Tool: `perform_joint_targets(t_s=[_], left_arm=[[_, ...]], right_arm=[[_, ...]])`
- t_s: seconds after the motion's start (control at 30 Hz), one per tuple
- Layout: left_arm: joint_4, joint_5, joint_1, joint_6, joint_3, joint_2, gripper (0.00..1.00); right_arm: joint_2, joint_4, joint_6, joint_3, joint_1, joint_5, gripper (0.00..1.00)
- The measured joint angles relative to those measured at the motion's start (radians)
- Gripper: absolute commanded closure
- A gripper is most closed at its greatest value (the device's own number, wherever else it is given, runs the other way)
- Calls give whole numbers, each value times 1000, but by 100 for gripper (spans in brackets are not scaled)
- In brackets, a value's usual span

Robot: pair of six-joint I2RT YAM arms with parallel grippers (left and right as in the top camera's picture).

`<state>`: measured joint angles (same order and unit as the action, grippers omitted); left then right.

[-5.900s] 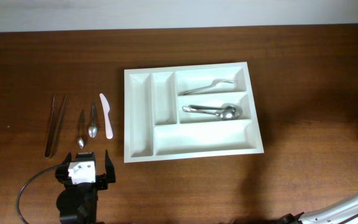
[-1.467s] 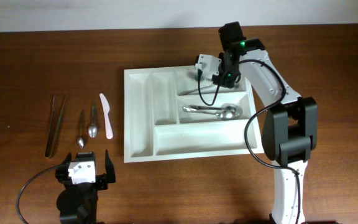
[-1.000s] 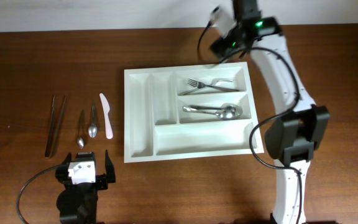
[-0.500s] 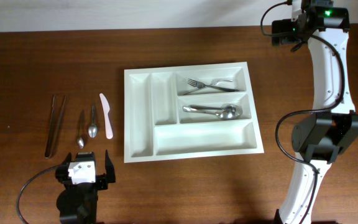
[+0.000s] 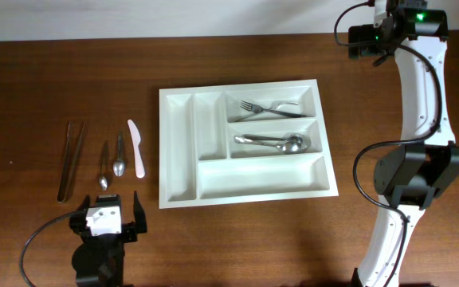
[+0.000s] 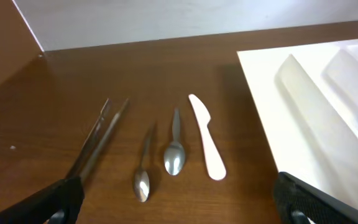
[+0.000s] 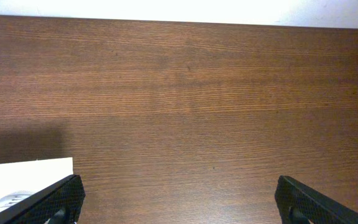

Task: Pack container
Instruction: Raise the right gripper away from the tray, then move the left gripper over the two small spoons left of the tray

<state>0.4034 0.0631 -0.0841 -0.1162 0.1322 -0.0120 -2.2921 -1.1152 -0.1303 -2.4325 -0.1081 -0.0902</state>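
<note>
The container [image 5: 178,151] lies near the middle of the table [image 5: 38,72], and the packing looks roughly half done. Inside it, two forks rest in the far wide compartment. A pair of spoons [image 5: 273,143] (overlapping, so the count is a guess) lies in the wide compartment just nearer. The nearest wide compartment and both narrow ones at the container's left side are bare.

Well to the left of the container, four pieces lie unpacked, side by side. The white knife [image 5: 137,148] is closest to it, then a larger spoon [image 5: 119,155], a small spoon [image 5: 103,167], and the tongs [image 5: 70,159] farthest out.

The left hand [image 6: 179,205] sits off the container's near left corner, just nearer than that row, with its fingers spread wide and nothing between them. The right hand [image 7: 179,202] is out past the container's far right corner (only a corner of the container shows in the wrist view), also wide and empty.

By my reading, the four loose pieces are what remains, and the left hand is the better placed to take them.
</note>
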Motion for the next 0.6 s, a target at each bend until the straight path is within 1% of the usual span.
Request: perform_joint_targets(t_s=[0.13, 0.3, 0.4, 0.47, 0.6], left_arm=[[-20, 6, 0, -1, 0, 0, 1], [-102, 5, 0, 19, 0, 0, 1], [-74, 13, 0, 35, 16, -6, 1], [-55, 17, 0, 42, 60, -39, 1], [-25, 23, 0, 48, 219, -181, 1]], right_arm=[[0, 0, 0, 0, 0, 0, 1], [0, 0, 0, 0, 0, 0, 1], [0, 0, 0, 0, 0, 0, 1], [0, 0, 0, 0, 0, 0, 1], [0, 0, 0, 0, 0, 0, 1]])
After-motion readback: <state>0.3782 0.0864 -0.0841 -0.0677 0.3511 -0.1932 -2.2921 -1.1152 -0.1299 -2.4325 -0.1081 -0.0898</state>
